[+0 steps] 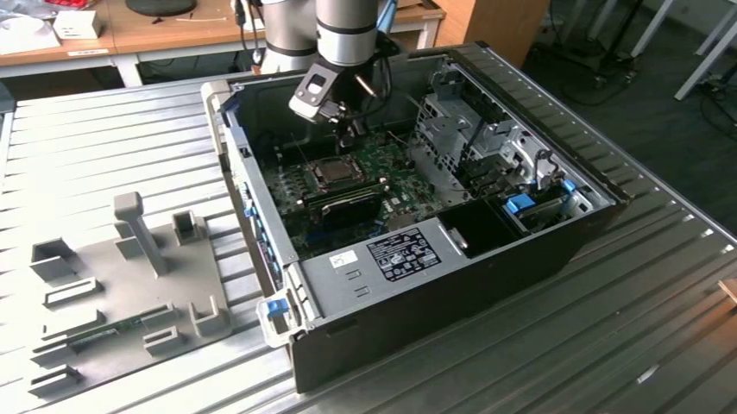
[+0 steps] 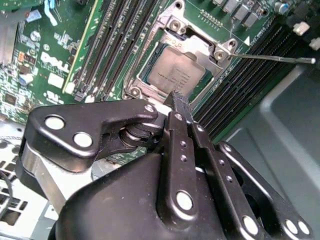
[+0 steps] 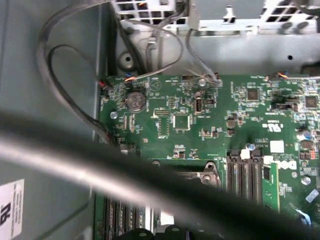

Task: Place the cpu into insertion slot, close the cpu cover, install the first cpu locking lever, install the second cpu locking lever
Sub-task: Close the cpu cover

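The gripper (image 2: pixel 181 103), fingers pressed together and empty, hangs just above the chip (image 2: pixel 175 72) lying in its socket (image 2: pixel 134 92).

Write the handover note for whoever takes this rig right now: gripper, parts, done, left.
Gripper: shut, nothing seen in it, its tip close over the rim of the insertion slot.
cpu: lies flat in the slot, on the board inside the open computer case.
cpu cover: down over the cpu's edges.
Done: cpu placed; the cover appears closed.
Left: one thin locking lever sticks out over the memory slots and seems unlatched. The other lever's state cannot be told.
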Motion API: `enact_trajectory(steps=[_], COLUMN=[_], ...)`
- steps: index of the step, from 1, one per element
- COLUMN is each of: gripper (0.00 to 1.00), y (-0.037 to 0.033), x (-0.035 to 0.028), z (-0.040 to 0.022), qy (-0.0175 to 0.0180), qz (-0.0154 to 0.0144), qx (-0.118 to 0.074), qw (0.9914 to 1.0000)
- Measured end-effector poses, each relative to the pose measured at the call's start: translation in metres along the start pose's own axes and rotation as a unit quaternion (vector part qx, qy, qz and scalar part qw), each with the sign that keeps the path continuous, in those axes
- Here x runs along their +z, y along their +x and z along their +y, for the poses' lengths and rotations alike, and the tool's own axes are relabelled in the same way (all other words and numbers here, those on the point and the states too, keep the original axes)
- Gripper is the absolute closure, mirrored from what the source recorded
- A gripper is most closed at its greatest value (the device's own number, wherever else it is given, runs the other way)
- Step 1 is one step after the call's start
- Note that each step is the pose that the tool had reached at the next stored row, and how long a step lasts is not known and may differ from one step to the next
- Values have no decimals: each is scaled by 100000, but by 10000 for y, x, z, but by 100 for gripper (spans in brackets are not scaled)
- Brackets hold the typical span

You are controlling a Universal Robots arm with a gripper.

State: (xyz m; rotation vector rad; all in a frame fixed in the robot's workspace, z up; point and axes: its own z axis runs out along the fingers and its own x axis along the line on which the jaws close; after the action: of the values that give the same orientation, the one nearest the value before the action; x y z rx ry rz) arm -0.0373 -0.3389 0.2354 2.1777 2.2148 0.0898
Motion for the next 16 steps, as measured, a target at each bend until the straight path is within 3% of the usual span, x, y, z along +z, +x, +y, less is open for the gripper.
enact_trajectory(steps=[4, 8, 12, 16], gripper=[90, 90, 90, 90], y=[0, 0, 0, 0], x=[1, 3, 3, 3], z=[-1, -3, -6, -10], qy=[46, 94, 139, 190], qz=[188, 378, 549, 683], qx=[-2863, -5774, -8532, -11366], qw=[99959, 99832, 99634, 99349])
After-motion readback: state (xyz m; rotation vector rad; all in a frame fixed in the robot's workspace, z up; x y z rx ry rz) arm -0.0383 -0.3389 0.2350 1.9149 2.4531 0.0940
